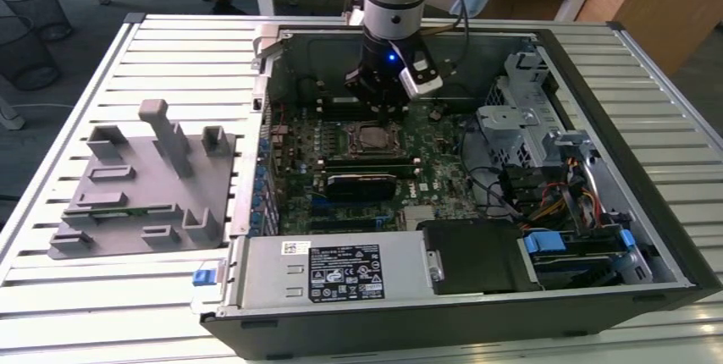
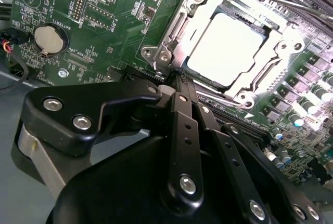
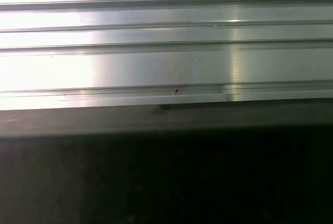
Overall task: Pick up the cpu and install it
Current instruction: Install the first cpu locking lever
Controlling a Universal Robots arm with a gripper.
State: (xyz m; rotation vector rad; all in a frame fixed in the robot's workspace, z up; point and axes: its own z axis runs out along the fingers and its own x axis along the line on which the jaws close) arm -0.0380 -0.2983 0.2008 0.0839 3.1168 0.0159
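The open computer case [image 1: 475,212] lay on the slatted table [image 1: 169,51]. The gripper [image 1: 382,112] hung at twelve o'clock of the socket [image 2: 171,31], clenched and empty; the cpu [image 2: 225,50] sat in it.

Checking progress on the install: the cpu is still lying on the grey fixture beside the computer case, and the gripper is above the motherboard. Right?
Not quite. The cpu already sits in the socket frame on the motherboard, as the second wrist view shows. The gripper is indeed above the motherboard.
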